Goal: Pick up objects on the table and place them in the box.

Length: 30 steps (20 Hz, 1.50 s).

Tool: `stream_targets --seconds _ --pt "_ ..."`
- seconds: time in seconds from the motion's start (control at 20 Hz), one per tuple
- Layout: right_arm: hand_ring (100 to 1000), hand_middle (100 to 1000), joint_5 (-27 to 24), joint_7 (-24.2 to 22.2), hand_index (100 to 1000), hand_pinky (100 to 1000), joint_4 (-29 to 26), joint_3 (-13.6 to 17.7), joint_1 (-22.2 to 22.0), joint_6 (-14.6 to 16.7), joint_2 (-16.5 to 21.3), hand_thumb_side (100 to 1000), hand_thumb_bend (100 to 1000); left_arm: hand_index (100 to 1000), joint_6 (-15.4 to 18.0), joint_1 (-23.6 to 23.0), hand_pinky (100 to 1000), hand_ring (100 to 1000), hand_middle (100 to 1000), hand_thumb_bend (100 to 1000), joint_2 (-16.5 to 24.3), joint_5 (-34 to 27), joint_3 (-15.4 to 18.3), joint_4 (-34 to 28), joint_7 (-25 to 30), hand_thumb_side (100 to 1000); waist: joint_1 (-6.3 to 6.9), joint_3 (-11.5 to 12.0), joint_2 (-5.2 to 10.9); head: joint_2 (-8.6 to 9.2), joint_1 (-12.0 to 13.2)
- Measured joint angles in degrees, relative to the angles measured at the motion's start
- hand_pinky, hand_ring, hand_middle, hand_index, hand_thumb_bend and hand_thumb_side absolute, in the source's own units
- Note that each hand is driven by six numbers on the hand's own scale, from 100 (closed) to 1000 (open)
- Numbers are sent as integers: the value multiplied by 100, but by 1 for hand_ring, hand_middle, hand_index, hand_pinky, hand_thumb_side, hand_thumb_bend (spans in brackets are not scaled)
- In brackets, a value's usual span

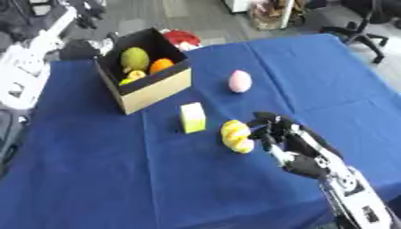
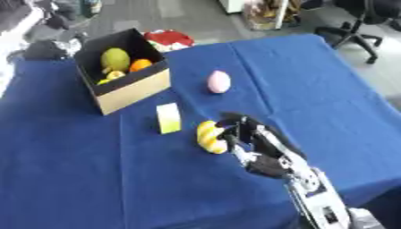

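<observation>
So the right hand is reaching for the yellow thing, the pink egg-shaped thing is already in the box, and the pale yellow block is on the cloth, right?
Not quite. The pink egg-shaped thing lies on the blue cloth, right of the box, as the left eye view shows. The right hand is by the yellow thing, and the pale yellow block is on the cloth.

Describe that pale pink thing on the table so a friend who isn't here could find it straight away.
Start at the open cardboard box holding fruit at the far left of the blue table. Look to its right: the pink egg-shaped object lies alone on the cloth, farther back than the yellow block and the yellow fruit beside the robot's right hand. It is the only pink, rounded item there.
</observation>
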<state>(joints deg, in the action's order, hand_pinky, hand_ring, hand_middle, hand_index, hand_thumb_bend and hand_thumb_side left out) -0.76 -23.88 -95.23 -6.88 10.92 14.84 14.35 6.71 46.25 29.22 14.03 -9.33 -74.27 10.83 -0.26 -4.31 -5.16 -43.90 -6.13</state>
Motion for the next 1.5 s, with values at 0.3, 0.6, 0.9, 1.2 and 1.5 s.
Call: stream_targets --seconds 0.3,0.6,0.9,1.2,1.5 --pt "740 796 928 311 940 815 926 152 1395 133 502 239 100 812 -406 -1621 754 653 657 155 464 -1588 243 -1975 -119 455 0 168 0 0 -338" --pt "783 842 1862 421 972 835 3332 305 2995 -6 661 209 100 801 -761 -3160 748 641 644 141 91 -2133 602 -2941 -181 524 2 357 50 0 -635" --pt "846 891 3799 764 992 870 5421 811 3855 -309 426 149 100 796 -915 -3872 746 635 637 137 -605 -2143 836 -3174 -292 547 3 513 63 0 -870" --pt "843 865 5366 1230 963 871 6262 1130 4010 -777 229 153 100 797 -978 -3918 746 635 637 132 -836 -2090 873 -3204 -281 562 3 549 74 0 -955" --pt "709 557 5778 1447 650 802 6463 1218 4050 -848 129 130 100 798 -1005 -3940 745 631 632 127 -929 -2003 845 -3204 -202 573 3 579 74 0 -985"
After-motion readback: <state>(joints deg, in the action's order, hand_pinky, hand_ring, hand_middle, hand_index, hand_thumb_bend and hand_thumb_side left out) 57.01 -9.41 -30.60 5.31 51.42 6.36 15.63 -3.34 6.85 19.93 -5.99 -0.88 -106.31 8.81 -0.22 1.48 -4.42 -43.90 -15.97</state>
